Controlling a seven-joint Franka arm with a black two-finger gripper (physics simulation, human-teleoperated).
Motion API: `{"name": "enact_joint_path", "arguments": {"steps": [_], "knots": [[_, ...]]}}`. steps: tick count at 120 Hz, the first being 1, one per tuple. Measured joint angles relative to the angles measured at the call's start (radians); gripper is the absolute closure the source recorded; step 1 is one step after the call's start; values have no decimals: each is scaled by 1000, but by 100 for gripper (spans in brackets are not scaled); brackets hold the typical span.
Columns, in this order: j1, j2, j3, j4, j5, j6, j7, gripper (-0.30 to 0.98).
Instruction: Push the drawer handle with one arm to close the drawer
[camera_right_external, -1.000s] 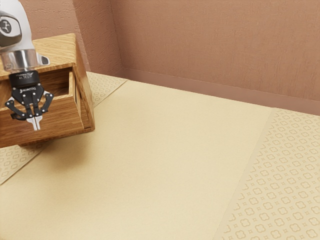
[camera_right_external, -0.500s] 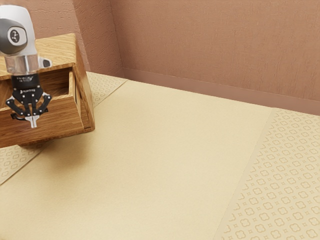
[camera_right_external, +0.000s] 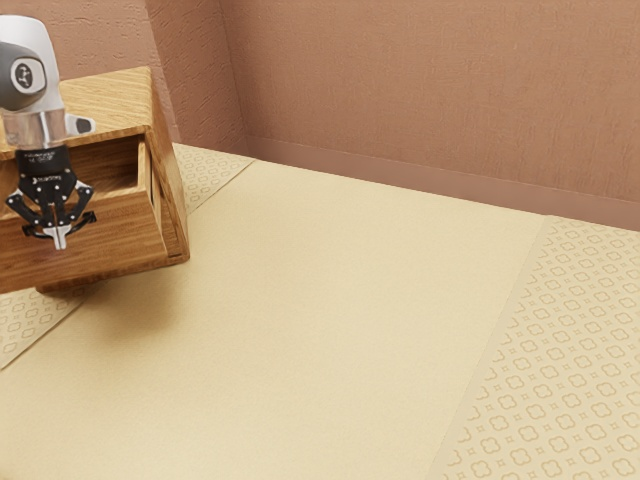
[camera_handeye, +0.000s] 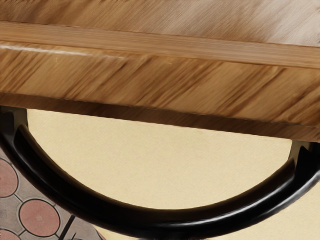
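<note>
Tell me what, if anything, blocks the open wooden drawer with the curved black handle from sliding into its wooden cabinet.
Nothing visible blocks the drawer from the cabinet. My black gripper is outside, in front of the drawer, hiding part of the opening.

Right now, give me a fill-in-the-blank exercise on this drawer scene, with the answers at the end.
The drawer is not closed but ____. The handle is a curved bar coloured ____. The end effector is by the drawer's ____, not its back. The cabinet looks like it is made of ____.

Missing words: open; black; front; wood.
</note>
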Motion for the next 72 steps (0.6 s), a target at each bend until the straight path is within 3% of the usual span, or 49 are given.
{"name": "enact_joint_path", "arguments": {"steps": [72], "knots": [[-20,109,2,135,4,15,74,80]]}}
